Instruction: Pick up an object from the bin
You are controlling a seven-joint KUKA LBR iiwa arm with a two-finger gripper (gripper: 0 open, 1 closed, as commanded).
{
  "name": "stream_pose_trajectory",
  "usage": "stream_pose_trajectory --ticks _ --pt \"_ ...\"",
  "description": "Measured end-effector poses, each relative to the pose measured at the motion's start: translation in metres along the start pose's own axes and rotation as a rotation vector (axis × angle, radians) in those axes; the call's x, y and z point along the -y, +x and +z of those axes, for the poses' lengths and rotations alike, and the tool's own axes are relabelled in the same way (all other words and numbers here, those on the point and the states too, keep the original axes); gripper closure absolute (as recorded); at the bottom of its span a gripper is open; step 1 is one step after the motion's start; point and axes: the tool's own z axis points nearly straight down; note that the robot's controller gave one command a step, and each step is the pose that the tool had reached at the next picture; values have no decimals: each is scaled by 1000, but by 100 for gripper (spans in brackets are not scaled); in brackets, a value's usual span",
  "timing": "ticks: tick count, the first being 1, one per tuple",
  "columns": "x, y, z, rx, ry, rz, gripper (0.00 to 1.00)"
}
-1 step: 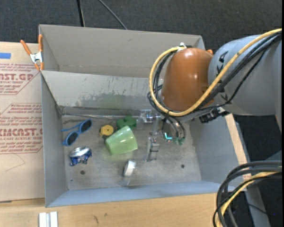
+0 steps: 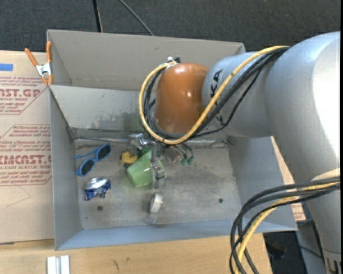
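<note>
Tool [image 2: 155, 165] hangs low over the floor of the grey metal bin [image 2: 206, 194], near its middle, and I cannot tell whether it is wide or narrow. A pale green, rounded plastic piece [image 2: 138, 174] lies just beside it at its 8 o'clock, apparently touching. A small yellow lump [image 2: 127, 157] sits at 10 o'clock, and a little pale grey block [image 2: 155, 203] lies apart at 6 o'clock. Blue sunglasses [image 2: 92, 160] and a crushed blue-and-silver can [image 2: 97, 188] are well apart towards 9 o'clock. The green piece looks the likeliest pick; centring over it before closing should keep it from being nudged aside. The arm enters from 3 o'clock, its orange-domed wrist [image 2: 180, 99] pointing straight down.
</note>
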Motion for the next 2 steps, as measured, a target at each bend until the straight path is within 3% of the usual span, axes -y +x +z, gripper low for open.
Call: stream_pose_trajectory --ticks 1,2 --pt "1 -1 -3 4 1 2 100" --pt "-10 -11 -174 11 4 -124 100"
